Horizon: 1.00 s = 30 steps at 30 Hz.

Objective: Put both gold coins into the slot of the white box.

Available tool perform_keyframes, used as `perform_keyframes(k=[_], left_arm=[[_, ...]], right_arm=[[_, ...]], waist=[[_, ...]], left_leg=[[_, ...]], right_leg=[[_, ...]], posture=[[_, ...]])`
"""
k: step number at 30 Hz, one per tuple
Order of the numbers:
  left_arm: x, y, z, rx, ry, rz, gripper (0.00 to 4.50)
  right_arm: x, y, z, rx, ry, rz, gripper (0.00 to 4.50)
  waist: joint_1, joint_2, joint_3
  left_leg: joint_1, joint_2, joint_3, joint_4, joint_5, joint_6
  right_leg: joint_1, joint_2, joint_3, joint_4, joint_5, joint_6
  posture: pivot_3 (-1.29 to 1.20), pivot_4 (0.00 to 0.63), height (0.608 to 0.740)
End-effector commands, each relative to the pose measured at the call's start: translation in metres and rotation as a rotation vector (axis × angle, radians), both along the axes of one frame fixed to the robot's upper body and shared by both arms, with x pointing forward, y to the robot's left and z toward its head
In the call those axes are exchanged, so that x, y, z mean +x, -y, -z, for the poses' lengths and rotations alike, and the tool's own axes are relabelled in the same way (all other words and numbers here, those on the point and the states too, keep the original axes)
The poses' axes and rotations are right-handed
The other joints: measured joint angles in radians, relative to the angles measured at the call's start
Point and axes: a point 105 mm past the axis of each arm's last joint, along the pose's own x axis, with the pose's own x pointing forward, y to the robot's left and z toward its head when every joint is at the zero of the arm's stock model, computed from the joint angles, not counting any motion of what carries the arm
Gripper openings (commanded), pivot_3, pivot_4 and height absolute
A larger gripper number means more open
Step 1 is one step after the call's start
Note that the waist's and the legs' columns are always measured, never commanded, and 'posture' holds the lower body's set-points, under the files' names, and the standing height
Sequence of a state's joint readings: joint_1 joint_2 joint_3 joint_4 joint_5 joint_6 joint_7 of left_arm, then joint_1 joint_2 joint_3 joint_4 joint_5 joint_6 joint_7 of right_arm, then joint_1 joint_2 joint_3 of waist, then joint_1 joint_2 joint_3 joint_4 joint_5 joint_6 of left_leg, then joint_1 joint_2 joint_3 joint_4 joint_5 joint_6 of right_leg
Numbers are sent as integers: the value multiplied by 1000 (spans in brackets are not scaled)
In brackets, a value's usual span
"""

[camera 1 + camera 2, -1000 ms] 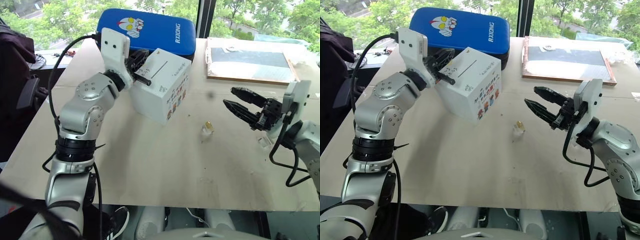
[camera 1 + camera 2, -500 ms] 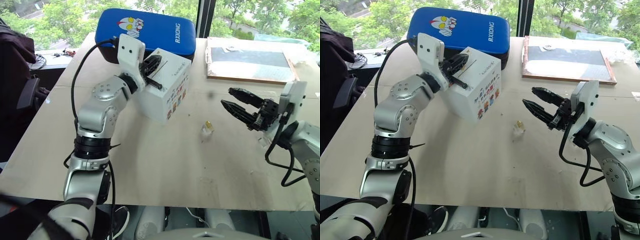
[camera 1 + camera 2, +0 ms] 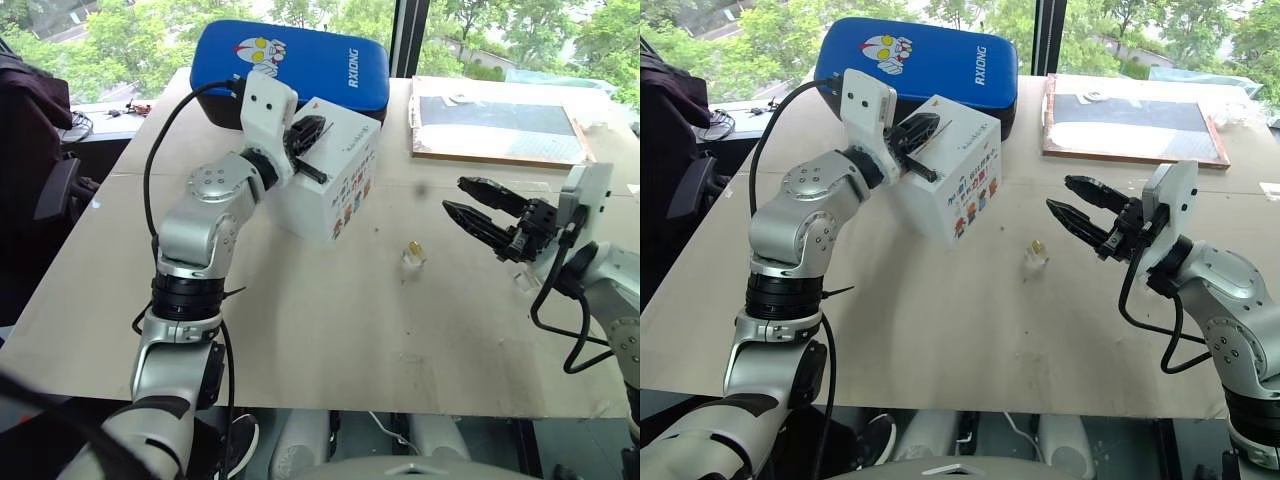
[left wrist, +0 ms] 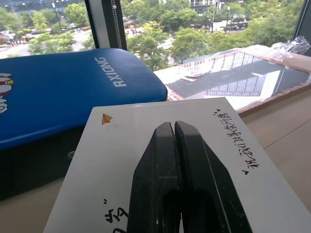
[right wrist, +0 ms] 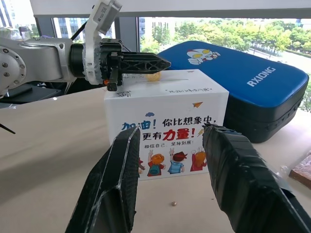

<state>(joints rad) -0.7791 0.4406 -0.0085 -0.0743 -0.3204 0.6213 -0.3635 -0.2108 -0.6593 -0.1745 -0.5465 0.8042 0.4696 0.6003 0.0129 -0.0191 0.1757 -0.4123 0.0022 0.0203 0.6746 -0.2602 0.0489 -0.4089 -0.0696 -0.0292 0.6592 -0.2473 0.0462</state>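
The left tool [image 3: 925,128], fingers pressed together, hovers just above the white box [image 3: 958,185] at 11 o'clock on the worktop [image 3: 940,330]. The right tool [image 3: 1072,200], at 3 o'clock, is spread and empty. One gold coin [image 5: 174,204] lies below the box's front.

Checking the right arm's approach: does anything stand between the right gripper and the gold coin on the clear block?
Nothing visible does. The right gripper, jaws open, hovers apart from the gold coin, which sits atop a small clear block. Only bare table lies between them.
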Motion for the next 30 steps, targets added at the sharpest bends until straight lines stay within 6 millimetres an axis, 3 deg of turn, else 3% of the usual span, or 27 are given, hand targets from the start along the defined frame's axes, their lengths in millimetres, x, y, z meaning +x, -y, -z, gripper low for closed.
perform_keyframes(k=[1, 17, 24, 30], left_arm=[[6, -11, 14, 11, -45, -58, 0], [12, -15, 27, 24, -99, -106, 0], [17, -27, 28, 39, -103, -175, 0], [19, -30, 29, 35, -108, -195, 0]], right_arm=[[-6, 0, -12, 9, 54, -6, 2189], [-7, 0, -12, 17, 58, 1, 2189], [-6, 1, -12, 16, 59, 2, 2189], [-5, 0, -13, 16, 63, 2, 2189]], waist=[[0, 0, 0], [-2, 2, -2], [-3, 3, -3], [-11, 4, -3]], left_leg=[[0, 0, 0, 0, 0, 0], [2, 1, 0, 5, -2, 3], [3, 1, 1, 5, -2, 3], [12, 2, 2, 5, -3, 4]], right_leg=[[0, 0, 0, 1, 0, 0], [1, 1, 2, 5, 0, 0], [1, 1, 3, 5, 0, 0], [9, 3, 4, 5, 0, 0]], posture=[[0, 150, 740], [0, 150, 740], [0, 150, 740], [0, 150, 740]])
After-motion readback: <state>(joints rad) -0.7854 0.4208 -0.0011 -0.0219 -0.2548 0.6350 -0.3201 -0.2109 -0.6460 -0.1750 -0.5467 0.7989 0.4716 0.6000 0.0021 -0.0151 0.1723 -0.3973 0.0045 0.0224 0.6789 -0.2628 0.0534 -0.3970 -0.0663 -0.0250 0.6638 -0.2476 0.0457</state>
